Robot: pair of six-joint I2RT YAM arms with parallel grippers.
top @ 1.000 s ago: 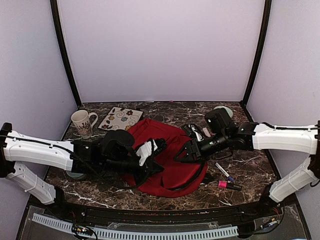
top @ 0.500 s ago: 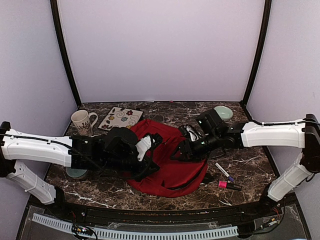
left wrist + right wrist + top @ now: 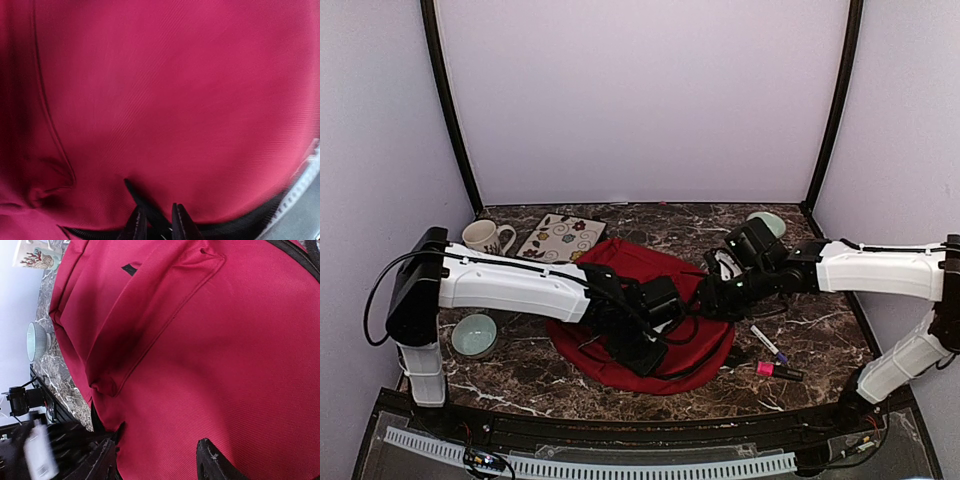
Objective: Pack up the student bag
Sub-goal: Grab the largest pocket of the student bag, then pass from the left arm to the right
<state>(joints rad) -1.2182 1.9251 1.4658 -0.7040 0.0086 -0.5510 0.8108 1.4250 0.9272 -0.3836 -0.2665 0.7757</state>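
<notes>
Both on student bag (image 3: 225, 340): left gripper (image 3: 156, 221) nearly closed, hold unclear; right gripper (image 3: 159, 456) wide.

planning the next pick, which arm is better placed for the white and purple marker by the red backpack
Probably right: the marker lies close by the open right gripper; the left gripper is across the backpack.
</notes>
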